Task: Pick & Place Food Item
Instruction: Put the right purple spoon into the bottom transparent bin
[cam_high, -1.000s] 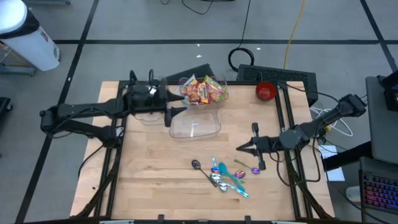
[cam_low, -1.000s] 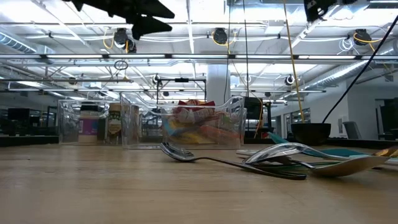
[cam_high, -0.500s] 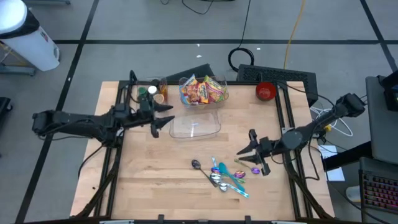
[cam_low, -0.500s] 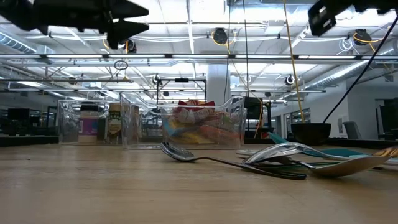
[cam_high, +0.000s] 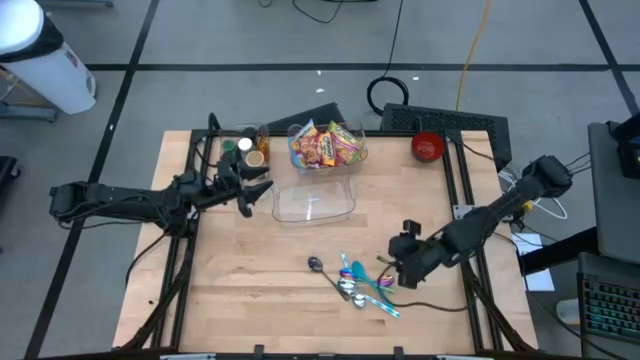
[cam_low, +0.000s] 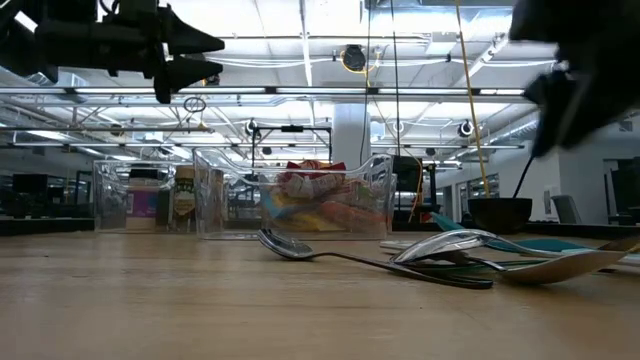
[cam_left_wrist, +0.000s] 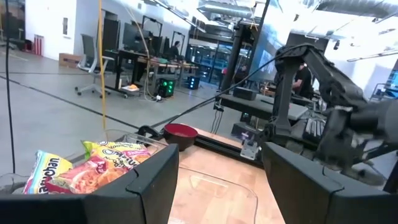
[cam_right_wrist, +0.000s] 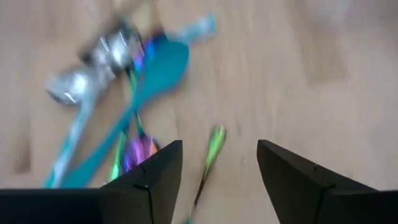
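Snacks in the far bin, both grippers empty

The snack packets (cam_high: 325, 146) sit heaped in a clear bin (cam_high: 355, 153) at the table's far edge, with an empty clear tray (cam_high: 314, 203) just in front and a red bowl (cam_high: 427, 147) off to one side. The left gripper (cam_high: 262, 189) hangs above the table beside the tray, fingers apart and holding nothing, near the jars (cam_high: 250, 147). The right gripper (cam_high: 399, 263) is well apart from the food, fingers spread over the spoon pile (cam_high: 362, 283) (nothing between them). The risk I see: the right arm is so close above the spoons that a low sweep could scatter them, and the left could nudge the light tray or clip the bin's wall when reaching for a slippery packet.
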